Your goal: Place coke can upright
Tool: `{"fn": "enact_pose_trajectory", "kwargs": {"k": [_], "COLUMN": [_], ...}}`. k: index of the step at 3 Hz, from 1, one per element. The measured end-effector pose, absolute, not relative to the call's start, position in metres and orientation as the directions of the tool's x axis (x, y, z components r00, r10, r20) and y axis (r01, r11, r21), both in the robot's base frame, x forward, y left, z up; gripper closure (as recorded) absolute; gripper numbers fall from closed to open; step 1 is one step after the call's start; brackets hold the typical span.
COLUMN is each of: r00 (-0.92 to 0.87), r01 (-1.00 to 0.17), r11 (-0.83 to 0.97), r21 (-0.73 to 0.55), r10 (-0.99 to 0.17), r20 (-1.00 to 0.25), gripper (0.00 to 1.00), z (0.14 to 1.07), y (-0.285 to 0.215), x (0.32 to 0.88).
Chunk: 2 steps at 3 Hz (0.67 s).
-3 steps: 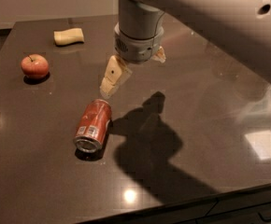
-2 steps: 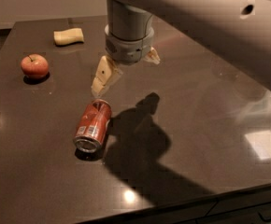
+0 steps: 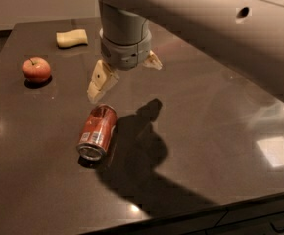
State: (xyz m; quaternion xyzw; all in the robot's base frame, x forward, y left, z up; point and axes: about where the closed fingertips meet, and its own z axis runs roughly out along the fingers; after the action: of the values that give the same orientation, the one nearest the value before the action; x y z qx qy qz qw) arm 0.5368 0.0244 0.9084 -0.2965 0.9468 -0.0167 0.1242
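The coke can (image 3: 97, 131) lies on its side on the dark table (image 3: 205, 106), its silver end facing the front edge. My gripper (image 3: 125, 81) hangs above the table just behind the can, not touching it. Its cream fingers are spread open and empty; the left fingertip (image 3: 94, 94) is right above the can's far end. The arm crosses the top of the view and casts a shadow to the right of the can.
A red apple (image 3: 36, 69) sits at the left of the table. A yellow sponge-like block (image 3: 72, 37) lies at the back left. The table's front edge runs along the bottom right.
My gripper has moved left, so its left finger now stands over the can's far end. The can, apple and block have not moved.
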Motion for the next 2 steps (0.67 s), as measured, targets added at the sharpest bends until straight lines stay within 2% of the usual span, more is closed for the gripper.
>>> {"fn": "enact_pose_trajectory", "kwargs": {"k": [1,2], "r00": [-0.800,-0.847], "r01": [-0.547,-0.483], "r11": [0.830,0.874], "r21": [-0.108,-0.060], "r10": [-0.556,-0.483], "r20": [-0.225,-0.222], "gripper": [0.00,0.00], "z": [0.907,0.905], "y": [0.027,0.055], "x": [0.538,0.533]}}
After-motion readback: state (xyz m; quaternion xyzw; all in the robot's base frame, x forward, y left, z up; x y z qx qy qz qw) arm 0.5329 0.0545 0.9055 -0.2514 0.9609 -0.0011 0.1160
